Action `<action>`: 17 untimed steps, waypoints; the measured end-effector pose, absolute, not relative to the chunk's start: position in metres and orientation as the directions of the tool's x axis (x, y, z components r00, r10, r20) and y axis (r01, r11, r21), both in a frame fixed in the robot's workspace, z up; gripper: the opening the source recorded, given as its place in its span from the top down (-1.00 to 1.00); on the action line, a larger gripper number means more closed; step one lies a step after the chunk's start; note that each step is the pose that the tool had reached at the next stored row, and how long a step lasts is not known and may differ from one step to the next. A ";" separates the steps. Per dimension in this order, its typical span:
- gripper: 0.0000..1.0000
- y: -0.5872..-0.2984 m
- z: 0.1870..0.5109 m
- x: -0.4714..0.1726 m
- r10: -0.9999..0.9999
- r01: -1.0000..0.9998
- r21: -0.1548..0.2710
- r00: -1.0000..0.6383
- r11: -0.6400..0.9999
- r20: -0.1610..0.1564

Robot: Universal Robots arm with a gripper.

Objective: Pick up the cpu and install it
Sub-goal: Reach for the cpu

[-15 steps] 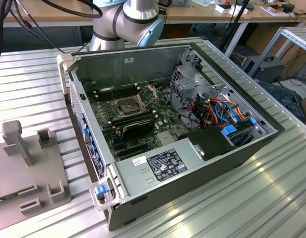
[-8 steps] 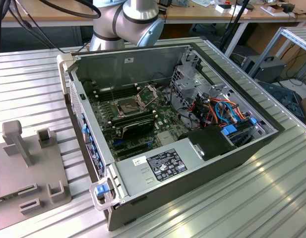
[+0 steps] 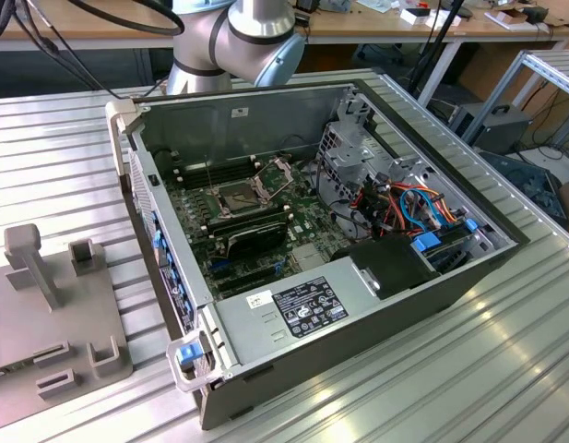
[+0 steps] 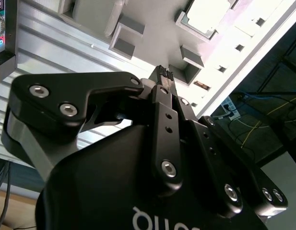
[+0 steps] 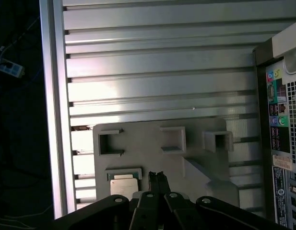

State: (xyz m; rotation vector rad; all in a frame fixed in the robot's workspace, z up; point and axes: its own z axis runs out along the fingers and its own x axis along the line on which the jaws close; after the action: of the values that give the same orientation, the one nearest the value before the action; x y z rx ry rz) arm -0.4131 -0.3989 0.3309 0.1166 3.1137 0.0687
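The cpu (image 5: 124, 185) is a small silvery square lying flat in a framed pocket of a grey fixture plate (image 5: 152, 132); in the second wrist view the cpu (image 4: 205, 13) shows as a bright square in its pocket. My gripper (image 5: 157, 176) hangs above the plate beside that pocket, apart from the chip. Its black fingertips (image 4: 163, 73) are pressed together with nothing between them. In the exterior view the dark square socket (image 3: 236, 197) sits on the green motherboard inside the open computer case (image 3: 293, 101), its metal frame (image 3: 277, 170) swung up.
The case lies on a slatted aluminium table (image 3: 63, 166), with the grey fixture plate (image 3: 90, 305) at the exterior view's left, carrying an upright post (image 3: 30, 254) and several small holders. A black block (image 3: 256, 238) lies beside the socket. The arm's base (image 3: 233, 41) stands behind the case.
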 end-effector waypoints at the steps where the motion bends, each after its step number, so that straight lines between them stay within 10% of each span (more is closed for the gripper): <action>1: 0.79 -0.399 0.330 -0.413 0.075 0.074 0.045 -0.997 0.996 -0.023; 17: 0.79 -0.399 0.305 -0.415 0.075 0.074 0.045 -0.997 0.996 -0.023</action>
State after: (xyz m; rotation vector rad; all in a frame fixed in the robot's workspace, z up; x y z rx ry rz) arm -0.4154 -0.3988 0.3055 0.1169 3.1135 0.0688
